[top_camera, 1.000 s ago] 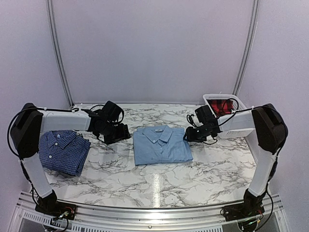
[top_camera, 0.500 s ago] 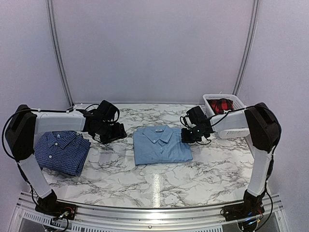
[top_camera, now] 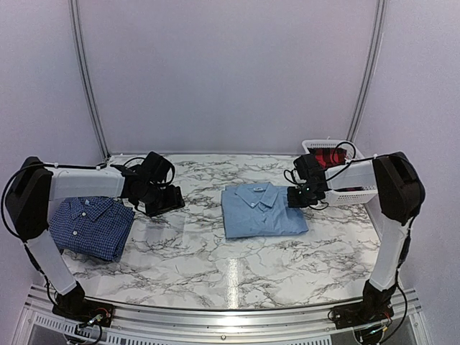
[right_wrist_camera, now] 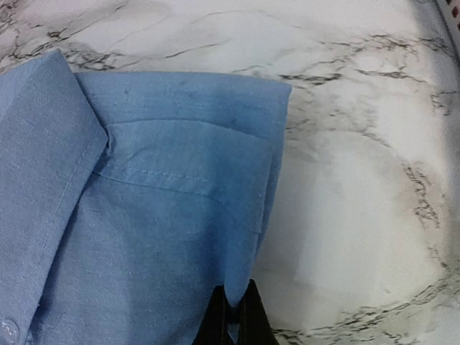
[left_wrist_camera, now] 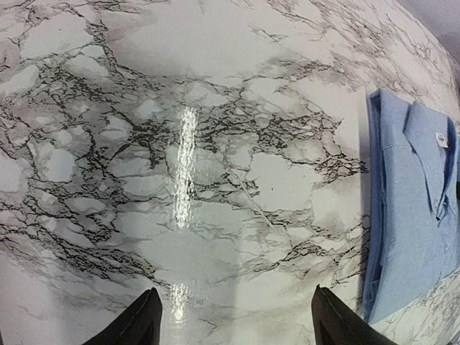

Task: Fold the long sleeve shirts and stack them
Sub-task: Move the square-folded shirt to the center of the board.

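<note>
The folded light blue shirt (top_camera: pixel 262 210) lies on the marble table right of centre. My right gripper (top_camera: pixel 293 199) is shut on its right edge; in the right wrist view the jaws (right_wrist_camera: pixel 234 316) pinch the cloth fold of the shirt (right_wrist_camera: pixel 144 215). The folded dark blue checked shirt (top_camera: pixel 93 225) lies at the left side. My left gripper (top_camera: pixel 167 205) is open and empty above bare marble between the two shirts; its fingertips (left_wrist_camera: pixel 147 323) stand wide apart, and the light blue shirt (left_wrist_camera: pixel 413 208) shows at the right of that view.
A white basket (top_camera: pixel 338 176) holding red-and-black cloth stands at the back right, just behind the right arm. The marble table (top_camera: pixel 237 266) ends at a metal rail in front.
My right gripper has closed on the light blue shirt's right edge and dragged the shirt to the right. My left gripper has drawn back a little to the left.
</note>
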Controlling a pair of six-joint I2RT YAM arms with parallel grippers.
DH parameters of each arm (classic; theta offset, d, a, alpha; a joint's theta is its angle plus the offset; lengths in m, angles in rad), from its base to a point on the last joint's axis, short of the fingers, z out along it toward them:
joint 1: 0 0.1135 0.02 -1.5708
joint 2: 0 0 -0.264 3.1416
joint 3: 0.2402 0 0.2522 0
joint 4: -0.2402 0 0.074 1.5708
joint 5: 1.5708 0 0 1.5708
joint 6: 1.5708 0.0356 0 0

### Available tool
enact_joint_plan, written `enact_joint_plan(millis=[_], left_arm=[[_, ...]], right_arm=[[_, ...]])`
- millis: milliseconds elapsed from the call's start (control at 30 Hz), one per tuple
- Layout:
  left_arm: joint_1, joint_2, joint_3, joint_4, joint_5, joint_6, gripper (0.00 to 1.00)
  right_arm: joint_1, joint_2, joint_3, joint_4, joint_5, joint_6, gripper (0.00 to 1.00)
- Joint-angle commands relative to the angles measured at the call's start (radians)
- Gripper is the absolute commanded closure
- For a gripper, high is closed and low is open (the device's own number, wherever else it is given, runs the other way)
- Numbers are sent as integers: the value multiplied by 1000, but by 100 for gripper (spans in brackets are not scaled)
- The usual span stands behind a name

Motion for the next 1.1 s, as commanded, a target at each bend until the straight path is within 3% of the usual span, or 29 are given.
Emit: enact_joint_plan(millis=[0, 167, 367, 533, 700, 833, 1067], left_arm=[[19, -54, -34, -36, -48, 15, 26], [36, -115, -97, -59, -89, -2, 26], [59, -231, -163, -91, -139, -43, 25], [91, -241, -136, -192, -212, -9, 25], [74, -190, -90, -342, -353, 12, 27], [3, -129, -42, -453, -510, -17, 26], [-60, 66, 37, -633, -713, -104, 17]], right_arm=[[-73, -48, 2, -48, 64, -59, 100], [-138, -49, 11, -53, 65, -70, 100], [-149, -53, 19, -38, 23, -72, 79], [-149, -80, 21, -37, 5, -74, 62], [-143, -135, 20, -34, -11, -68, 40], [-137, -174, 25, -33, -21, -69, 32], [-110, -228, 28, -26, -45, -70, 30]])
